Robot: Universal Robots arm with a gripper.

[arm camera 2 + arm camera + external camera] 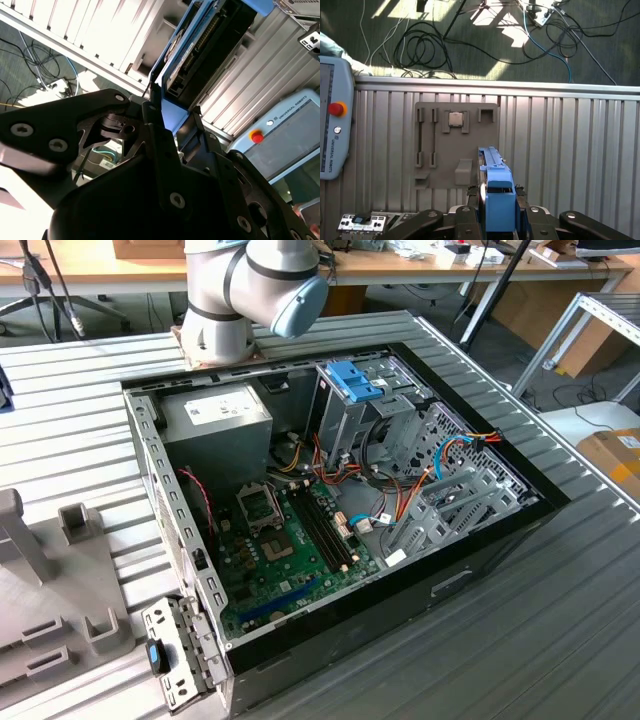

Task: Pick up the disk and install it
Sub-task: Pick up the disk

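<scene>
Clamped in the hand (499, 212), the disk (496, 172) is off the tabletop (570, 150) and up in the air. The jaws are drawn in tight on either side of its blue end tab, with nothing else between them.

In both wrist views the disk's long axis runs straight out from the hand (172, 117), away from the palm. The black body and blue rail (212, 42) stand edge-on to the jaws rather than flat across them.

Under it, in the first wrist view, is the grey fixture plate (455, 145) on the ribbed tabletop, well below the disk and not touching it. From that I judge the hand hangs over the plate (50, 590), which sits at the exterior view's left of the open case (480, 560).

The grey drive cage (345, 420) with the blue latch on top stands inside the case. That puts it toward the exterior view's right of the plate and well apart from the disk. I can't tell how the disk's axis lines up with the cage's opening.
</scene>
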